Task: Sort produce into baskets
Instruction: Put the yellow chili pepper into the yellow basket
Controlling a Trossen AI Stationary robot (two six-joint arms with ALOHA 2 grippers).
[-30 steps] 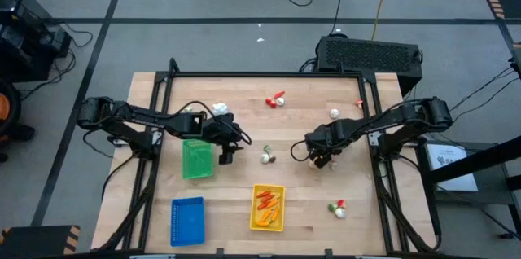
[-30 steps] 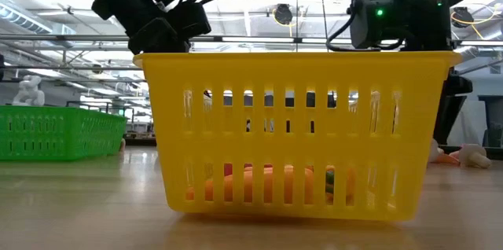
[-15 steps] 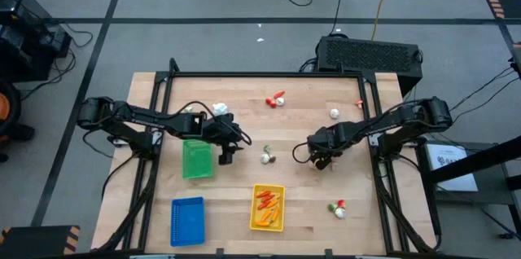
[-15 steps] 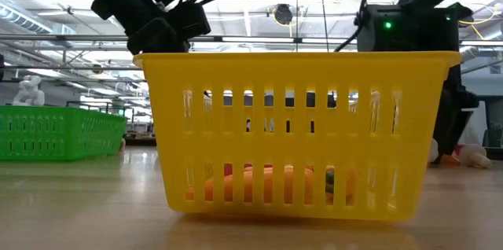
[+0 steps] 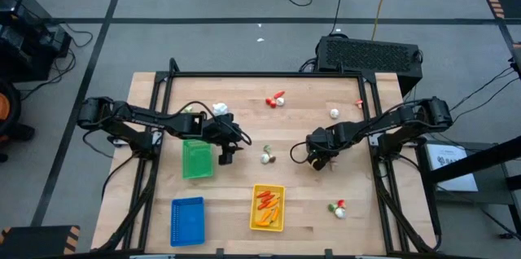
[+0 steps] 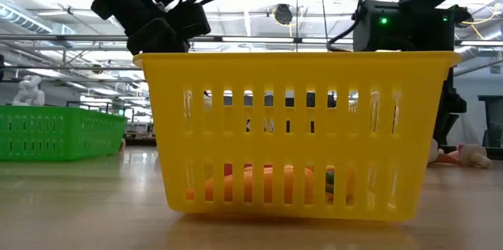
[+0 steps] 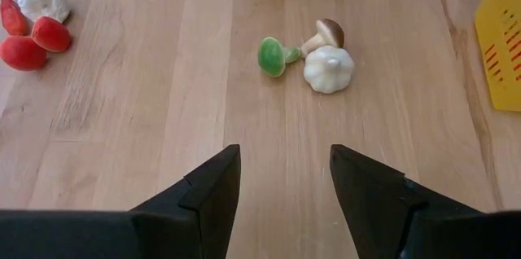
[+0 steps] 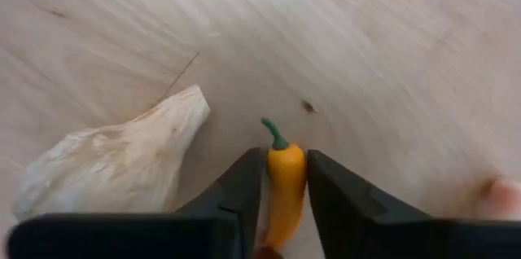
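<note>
At the near edge of the table (image 5: 326,234) we are seeing the blue basket (image 5: 187,220) toward the left corner and the yellow basket (image 5: 268,207) at mid-edge, already holding orange and red pieces. A red-and-white piece (image 5: 338,207) is lying near the right edge.

Farther in, our right pincer (image 8: 285,179) is sitting low at mid-table toward the right edge, clenched on a small orange pepper (image 8: 284,190) with a green stem; a pale bulb-like piece (image 8: 114,161) is lying just beside it on the wood. Our left pincer (image 7: 285,182) is hovering released just beside the green basket (image 5: 196,159), facing a mushroom, a green piece and a white garlic bulb (image 7: 328,68) grouped at mid-table.

Near the far edge, more produce is waiting: a white piece (image 5: 220,108), three red pieces with a white bulb (image 5: 278,98) and another white bulb (image 5: 334,113).

We are judging the grip narrow: only the pepper's slim body is sitting between the fingers, so it could swivel or slip on lifting. The bulb beside it could also get nudged away.
</note>
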